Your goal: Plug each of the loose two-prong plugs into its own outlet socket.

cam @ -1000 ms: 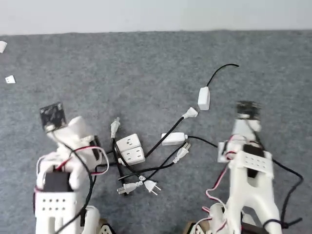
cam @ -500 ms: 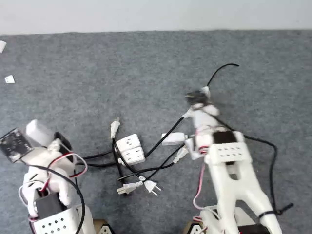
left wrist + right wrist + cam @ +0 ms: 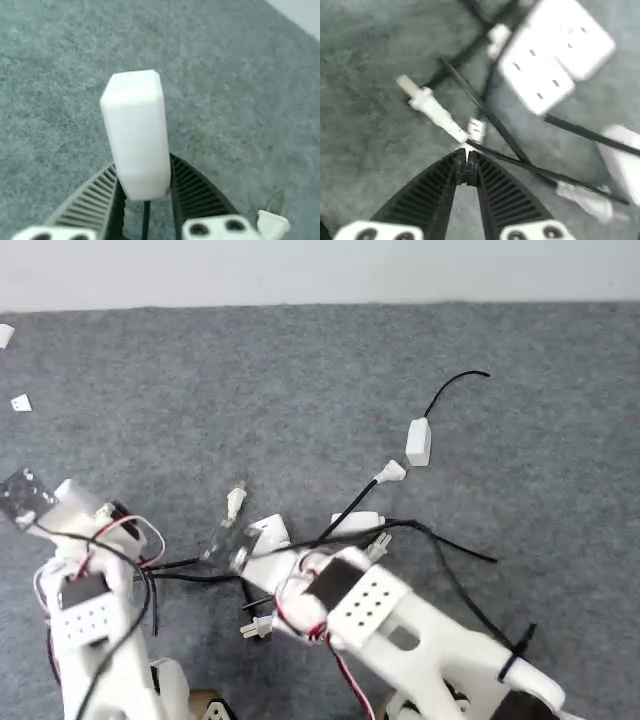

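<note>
My left gripper (image 3: 144, 187) is shut on a white rectangular block (image 3: 137, 130) with a black cord, held above the carpet at the left of the high view (image 3: 82, 502). My right gripper (image 3: 466, 159) is shut, low over the cable pile in the middle (image 3: 224, 540). Its tips sit where black cords cross, at the tail of a white two-prong plug (image 3: 432, 107) lying on the carpet (image 3: 236, 502). The white double outlet (image 3: 555, 55) lies just beside, partly under the right arm (image 3: 268, 530). Another loose plug (image 3: 262, 627) lies nearer the arms.
A white adapter (image 3: 418, 442) with a curling black cord, a small plug (image 3: 390, 473) and a white block (image 3: 355, 523) lie to the right of the outlet. Black cords tangle around the outlet. Two scraps of paper (image 3: 20, 402) lie at the far left.
The right arm has swung fast from the right side across to the middle, ending over the outlet and cords. The left arm has drawn back to the left, still holding the white block.
</note>
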Controlling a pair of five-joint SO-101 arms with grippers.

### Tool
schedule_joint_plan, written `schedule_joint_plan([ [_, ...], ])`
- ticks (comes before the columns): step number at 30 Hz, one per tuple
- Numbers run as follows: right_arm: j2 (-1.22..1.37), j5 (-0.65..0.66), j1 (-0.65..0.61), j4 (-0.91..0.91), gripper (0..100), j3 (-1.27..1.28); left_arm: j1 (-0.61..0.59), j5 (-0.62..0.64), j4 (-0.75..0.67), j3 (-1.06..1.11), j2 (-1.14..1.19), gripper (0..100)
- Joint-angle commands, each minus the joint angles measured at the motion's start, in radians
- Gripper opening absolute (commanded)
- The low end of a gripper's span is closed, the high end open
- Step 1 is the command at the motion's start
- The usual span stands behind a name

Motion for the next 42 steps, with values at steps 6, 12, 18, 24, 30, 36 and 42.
schedule_joint_plan([
  [6,0.191,0.012,-0.027,-0.202,0.8,0.072,-0.057,0.011,-0.035,-0.213,0.292,1],
  [12,0.358,0.003,0.008,-0.153,0.8,-0.091,-0.057,0.011,-0.034,-0.257,0.382,1],
  [18,0.437,0.002,0.07,-0.166,0.8,-0.196,-0.054,0.011,-0.034,-0.26,0.39,1],
  [24,0.579,0.002,0.186,-0.239,0.8,-0.367,-0.04,0.011,0.005,-0.262,0.39,1],
  [30,0.802,0.002,0.251,-0.142,0.8,-0.672,-0.031,0.011,0.006,-0.262,0.39,1],
  [36,1.004,-0.023,0.312,-0.068,0.8,-0.98,-0.031,0.011,0.005,-0.262,0.39,2],
  [42,1.161,-0.051,0.369,0.051,0.8,-1.252,-0.014,0.009,0.003,-0.262,0.39,2],
])
